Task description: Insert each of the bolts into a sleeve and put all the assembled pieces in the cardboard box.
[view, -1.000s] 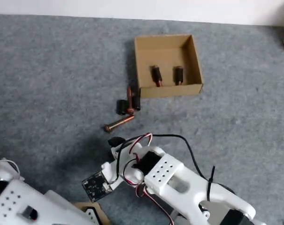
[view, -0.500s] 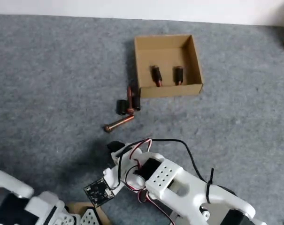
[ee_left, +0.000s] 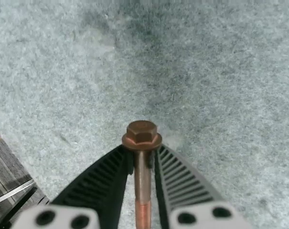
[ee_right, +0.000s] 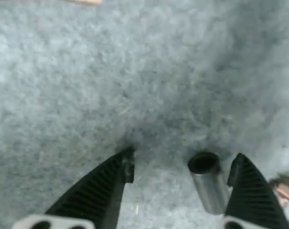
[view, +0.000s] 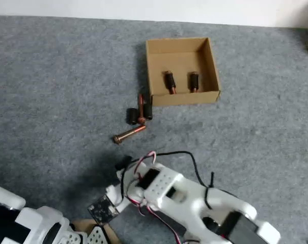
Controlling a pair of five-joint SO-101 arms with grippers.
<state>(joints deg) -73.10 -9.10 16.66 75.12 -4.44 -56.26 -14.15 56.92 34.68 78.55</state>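
Left jaws grip a bolt (ee_left: 142, 143) by its shank. Right jaws stand wide, a sleeve (ee_right: 207, 183) between them, off-centre; closing could roll it away.

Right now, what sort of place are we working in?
Probably a small tabletop test bench for assembly practice: a grey carpet-like mat covers the surface, a cardboard box holds two sleeved bolts, and loose bolts and sleeves lie beside it.
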